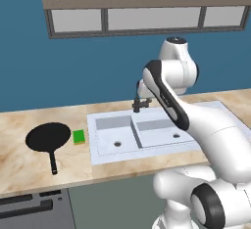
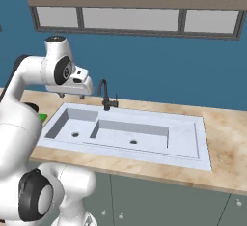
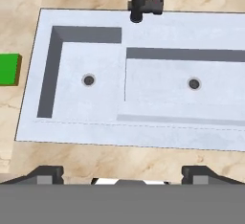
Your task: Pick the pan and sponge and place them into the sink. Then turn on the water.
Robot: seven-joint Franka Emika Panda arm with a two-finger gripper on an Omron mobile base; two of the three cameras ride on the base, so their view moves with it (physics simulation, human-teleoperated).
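Matte-black round pan (image 1: 48, 137) | green block sponge (image 1: 79, 136) | pale double-basin sink (image 1: 162, 147)

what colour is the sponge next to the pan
Bright green sponge, clearest in the left base view.

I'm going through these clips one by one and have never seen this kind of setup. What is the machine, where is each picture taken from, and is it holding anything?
It is a white robot arm on a base that can drive, in a rendered kitchen. Two pictures come from cameras on the base, behind the arm to its left and right. The third looks down from the hand, with the gripper at the bottom edge, its fingertips spread wide and nothing between them.

On the counter, the black pan and the green sponge lie left of the sink. Both basins show only their drains. A black faucet stands behind the sink, and no water is seen running from it.
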